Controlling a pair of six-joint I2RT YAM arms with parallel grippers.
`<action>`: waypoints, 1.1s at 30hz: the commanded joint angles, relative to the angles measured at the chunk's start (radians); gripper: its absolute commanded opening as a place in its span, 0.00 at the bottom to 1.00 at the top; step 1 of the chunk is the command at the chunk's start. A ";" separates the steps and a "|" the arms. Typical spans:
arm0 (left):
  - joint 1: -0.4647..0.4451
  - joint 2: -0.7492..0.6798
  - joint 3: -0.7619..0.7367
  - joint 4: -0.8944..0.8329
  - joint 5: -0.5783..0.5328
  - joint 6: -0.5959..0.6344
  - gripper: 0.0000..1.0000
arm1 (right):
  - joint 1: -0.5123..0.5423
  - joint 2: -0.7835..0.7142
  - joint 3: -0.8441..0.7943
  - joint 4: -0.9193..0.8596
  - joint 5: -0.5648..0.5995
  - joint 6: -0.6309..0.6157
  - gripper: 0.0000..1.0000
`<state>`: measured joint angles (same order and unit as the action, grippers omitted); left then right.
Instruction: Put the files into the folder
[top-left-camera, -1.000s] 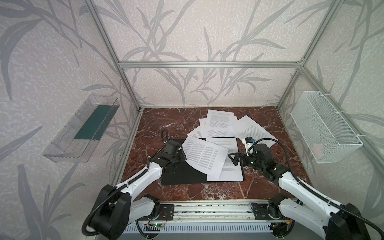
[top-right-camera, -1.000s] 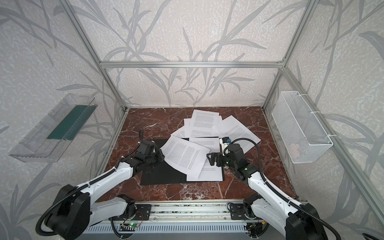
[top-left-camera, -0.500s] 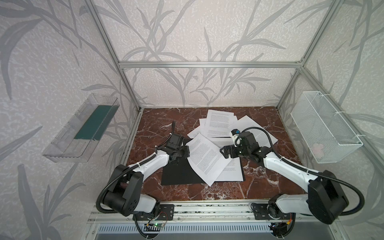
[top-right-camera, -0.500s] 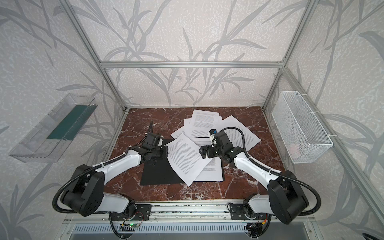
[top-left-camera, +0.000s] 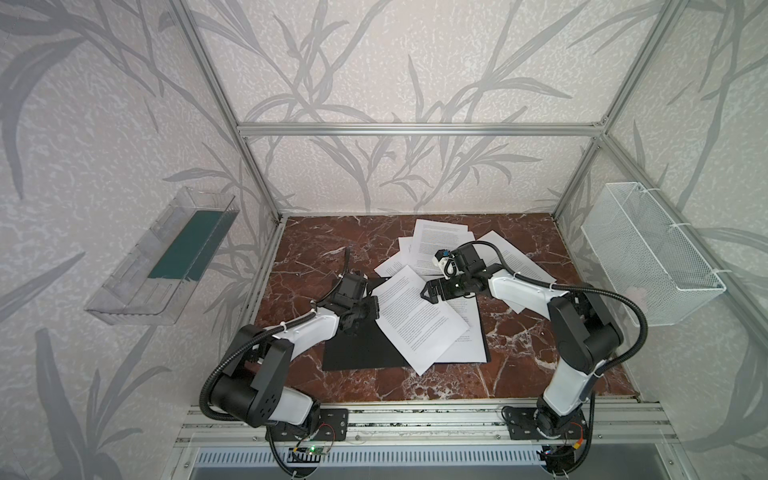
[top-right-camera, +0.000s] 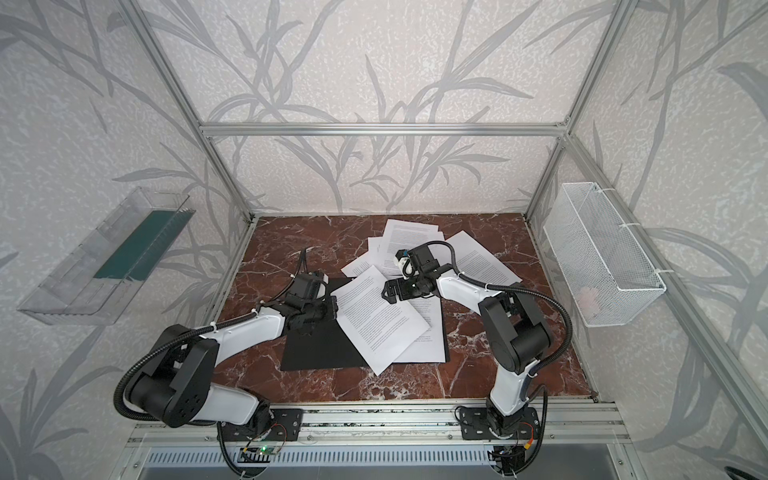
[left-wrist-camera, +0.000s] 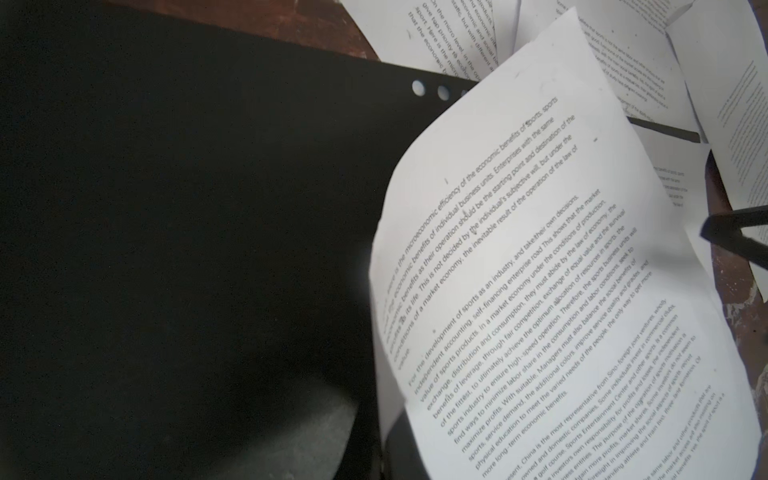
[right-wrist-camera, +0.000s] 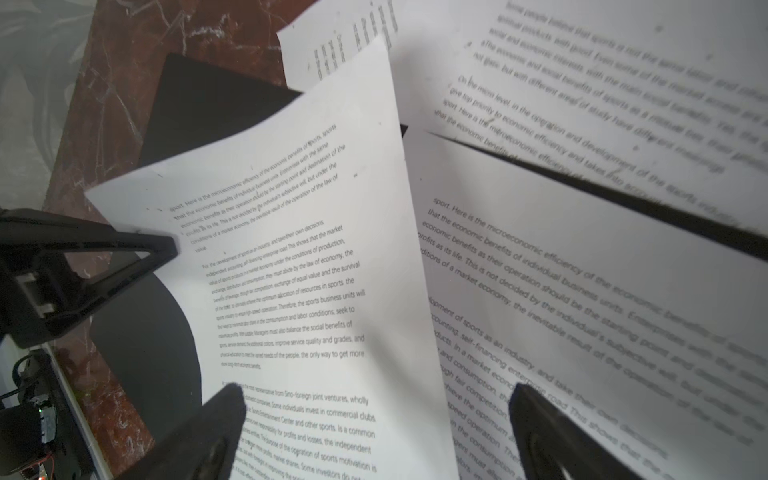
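Observation:
The folder (top-left-camera: 361, 353) lies open and black side up on the table, also in the left wrist view (left-wrist-camera: 208, 208). One white printed file (top-left-camera: 415, 320) hangs curled over it, and my left gripper (top-left-camera: 374, 309) is shut on its left edge; the same sheet (left-wrist-camera: 540, 291) runs into the jaws in the left wrist view. My right gripper (top-left-camera: 428, 291) stands open just above that sheet's far edge, its fingers (right-wrist-camera: 208, 432) on either side of the sheet's (right-wrist-camera: 311, 270) right border. A second file (right-wrist-camera: 582, 311) rests flat on the folder's right half. Several more files (top-left-camera: 440, 237) are strewn behind.
A clear plastic tray (top-left-camera: 166, 257) hangs on the left wall and a white wire basket (top-left-camera: 648, 266) on the right wall. Aluminium frame posts bound the red marble table (top-left-camera: 540, 374). A loose sheet (top-right-camera: 478, 259) lies under the right arm.
Both arms have reached further back. The left gripper carried the sheet's edge away from the front, turning it. The right gripper moved from the folder's right edge to over the sheet.

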<state>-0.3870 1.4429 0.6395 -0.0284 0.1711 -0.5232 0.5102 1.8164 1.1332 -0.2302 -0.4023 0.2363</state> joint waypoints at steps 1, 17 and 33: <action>0.000 -0.014 0.008 -0.005 -0.047 0.029 0.00 | -0.004 0.042 0.028 -0.003 -0.074 -0.015 0.96; -0.001 0.028 0.012 0.018 -0.062 0.041 0.00 | -0.005 0.036 0.037 0.028 -0.283 0.025 0.83; -0.024 -0.012 -0.012 0.076 -0.050 0.070 0.00 | -0.013 0.175 0.227 -0.129 -0.229 -0.049 0.60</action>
<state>-0.4053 1.4570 0.6384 0.0334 0.1326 -0.4774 0.5053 1.9652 1.3441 -0.2920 -0.6361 0.2100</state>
